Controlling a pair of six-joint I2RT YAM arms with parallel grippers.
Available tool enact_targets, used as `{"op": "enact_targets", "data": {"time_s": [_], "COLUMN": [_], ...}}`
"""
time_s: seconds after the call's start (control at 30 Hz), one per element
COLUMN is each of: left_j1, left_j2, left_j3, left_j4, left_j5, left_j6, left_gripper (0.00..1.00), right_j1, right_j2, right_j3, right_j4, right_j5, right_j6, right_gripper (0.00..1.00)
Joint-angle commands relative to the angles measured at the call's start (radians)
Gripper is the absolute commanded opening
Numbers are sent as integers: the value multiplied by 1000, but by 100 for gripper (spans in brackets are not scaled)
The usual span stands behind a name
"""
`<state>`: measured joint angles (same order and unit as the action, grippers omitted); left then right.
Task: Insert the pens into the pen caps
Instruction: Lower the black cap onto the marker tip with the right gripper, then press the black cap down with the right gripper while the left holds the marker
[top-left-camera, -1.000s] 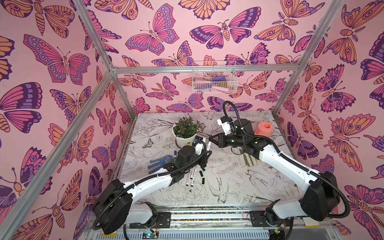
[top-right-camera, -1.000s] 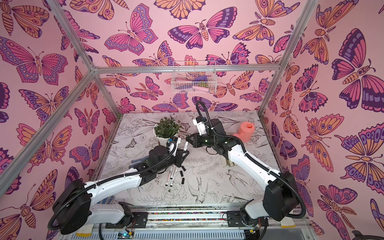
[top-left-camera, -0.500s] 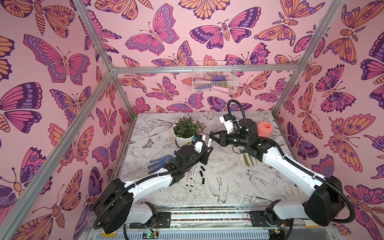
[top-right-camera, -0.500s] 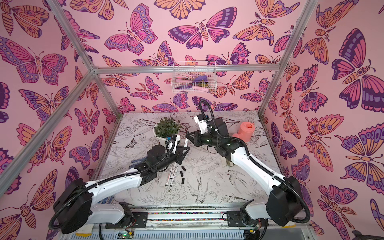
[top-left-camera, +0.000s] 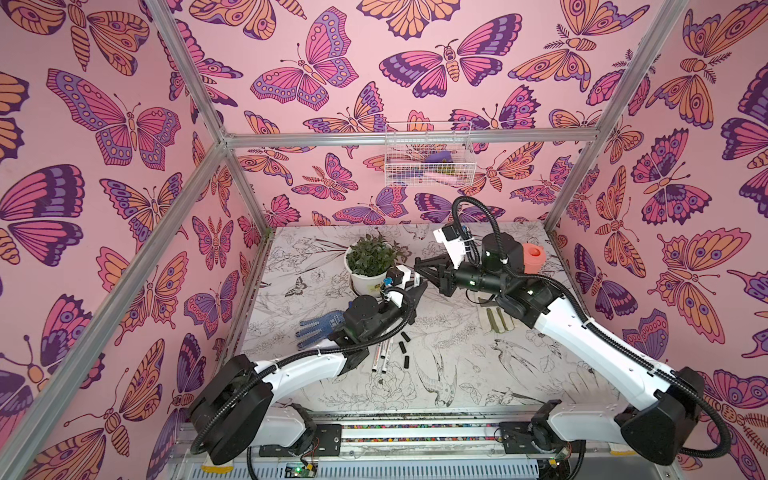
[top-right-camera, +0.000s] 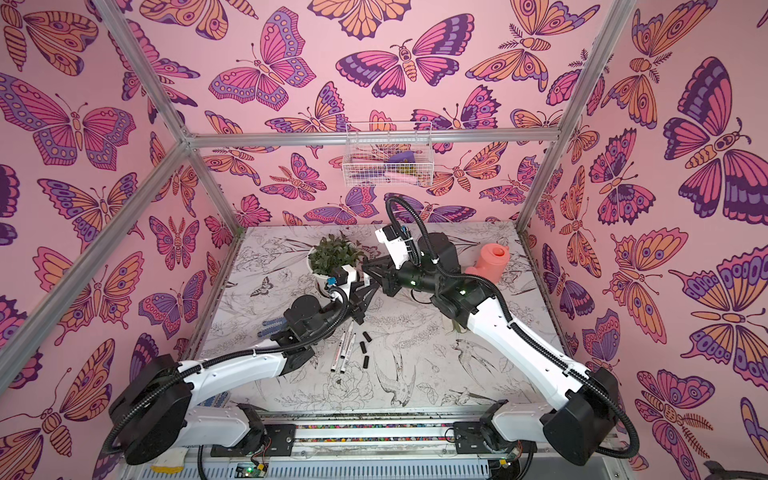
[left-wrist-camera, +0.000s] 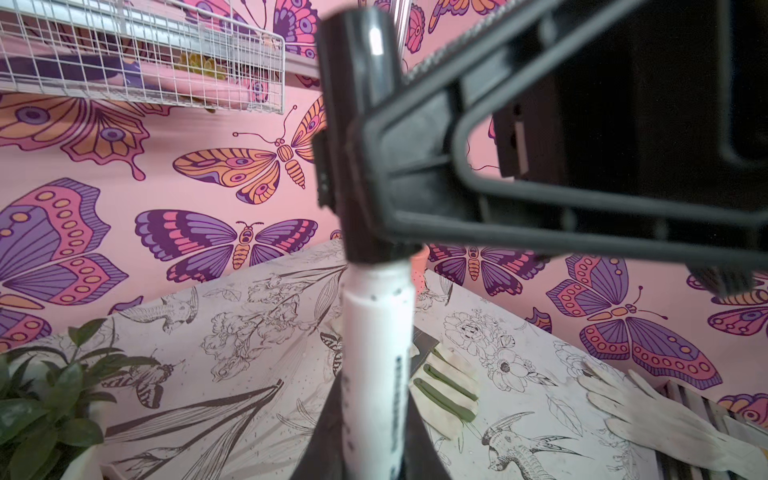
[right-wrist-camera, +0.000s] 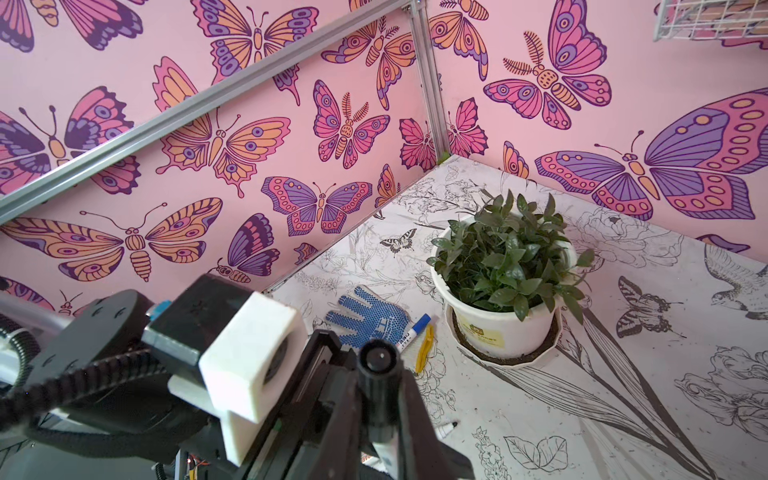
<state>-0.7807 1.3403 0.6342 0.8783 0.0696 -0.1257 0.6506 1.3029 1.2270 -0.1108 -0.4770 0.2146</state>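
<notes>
left fingers (left-wrist-camera: 322, 440) pinch the pen (left-wrist-camera: 376, 332) by its barrel, right fingers (left-wrist-camera: 419, 120) pinch the black cap (left-wrist-camera: 353, 62), coaxial on the pen's tip, mid-air near the plant (top-left-camera: 372, 253); any further push should run straight along the barrel.

My pen tally is at least four: one raised pen (left-wrist-camera: 376, 332) wearing one black cap (left-wrist-camera: 345, 83), one blue-capped pen (right-wrist-camera: 413, 330) at nine o'clock on the table (top-left-camera: 457, 374), and two bare pens (top-right-camera: 344, 353) at seven o'clock. I cannot confirm a third there. I count three loose black caps (top-right-camera: 362, 346) beside them. I also count one yellow piece (right-wrist-camera: 424, 349), one potted plant (top-left-camera: 372, 262) at eleven o'clock, one blue glove (top-left-camera: 318, 328) and one wire basket (top-left-camera: 428, 153).
</notes>
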Motion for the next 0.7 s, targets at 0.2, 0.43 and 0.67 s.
{"op": "enact_targets", "data": {"time_s": [0.2, 0.43, 0.67], "left_j1": [-9, -14, -15], "left_j2": [-12, -17, -1], "left_j3": [1, -35, -71], "left_j4": [206, 199, 179], "left_j5": [-82, -88, -91], "left_j6": [87, 81, 58], "left_gripper": [0, 0, 0], "right_j1": [47, 20, 1], "right_j2": [4, -23, -62], "right_j3": [19, 16, 28], "right_j4": [-215, -175, -184], "right_j5": [-69, -20, 34], "right_j6": [-34, 0, -33], "right_gripper": [30, 48, 49]}}
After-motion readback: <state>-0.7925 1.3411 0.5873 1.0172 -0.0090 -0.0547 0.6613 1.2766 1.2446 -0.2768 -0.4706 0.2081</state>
